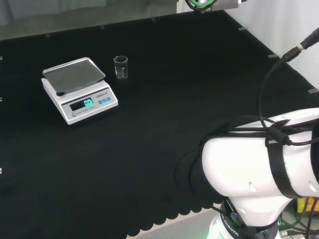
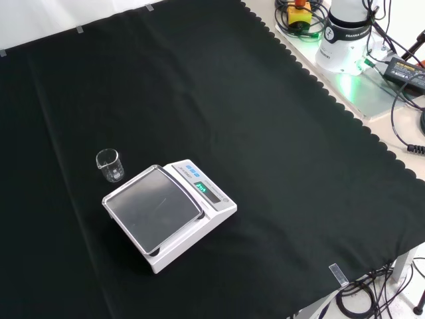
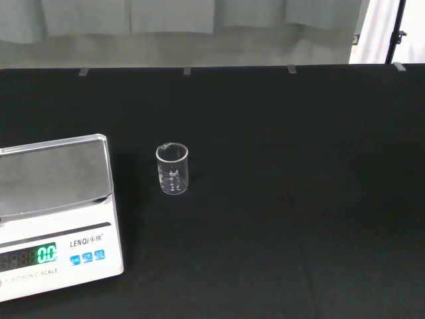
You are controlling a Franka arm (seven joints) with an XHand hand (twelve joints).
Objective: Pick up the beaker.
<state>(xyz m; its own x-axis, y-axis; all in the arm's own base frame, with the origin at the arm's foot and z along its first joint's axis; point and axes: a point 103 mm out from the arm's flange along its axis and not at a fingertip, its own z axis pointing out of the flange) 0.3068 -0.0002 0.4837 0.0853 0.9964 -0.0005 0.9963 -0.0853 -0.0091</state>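
1. Black cloth covers the bench, its scalloped near edge in the head view beside the arm's white link.
2. Scale, head view left: white body, bare steel pan.
3. Beaker, clear glass, upright on the cloth just right of the scale, apart from it; open cloth lies all around to its right.
4. Hand: its state cannot be told.
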